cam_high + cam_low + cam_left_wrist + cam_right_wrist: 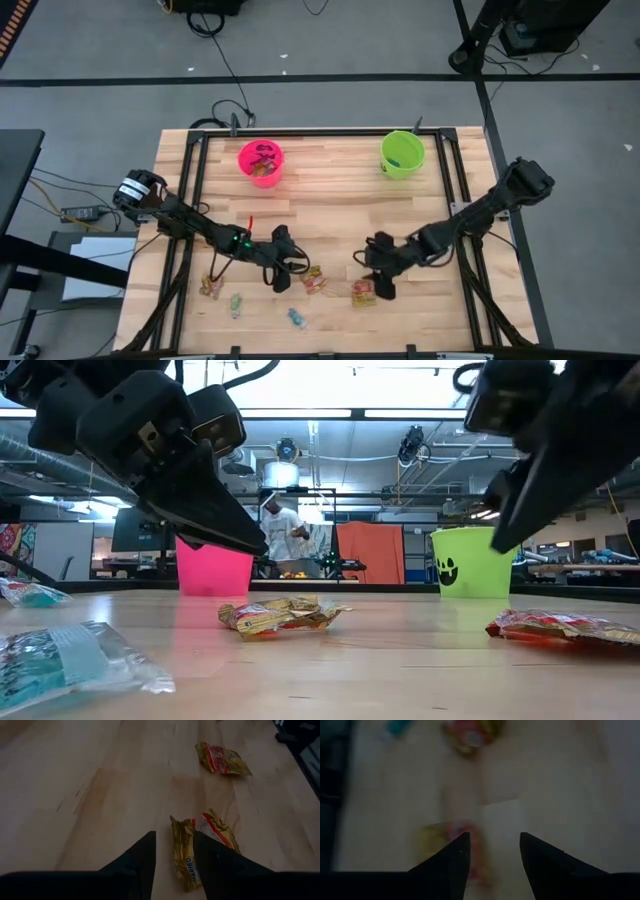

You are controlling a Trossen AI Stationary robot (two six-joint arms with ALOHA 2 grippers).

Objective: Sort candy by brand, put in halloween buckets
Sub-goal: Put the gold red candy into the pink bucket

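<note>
My left gripper [287, 270] is open and hovers above the table. A gold-and-red candy packet [192, 852] lies flat just beyond and between its fingertips [280, 615]. My right gripper [381, 285] is open too, over a second red-and-gold packet [362, 292], which shows blurred beside one finger [452, 840]. Neither gripper touches a packet, as far as the low view shows. The pink bucket [261, 162] and the lime-green bucket [402, 154] stand upright near the far edge. The pink one has packets inside.
More candy lies on the near part of the table: a packet [212, 286] and two teal pieces [236, 303] [296, 318] toward the near left. Bare wood stretches between the grippers and the buckets. A black frame rail [195, 200] runs along the table's sides.
</note>
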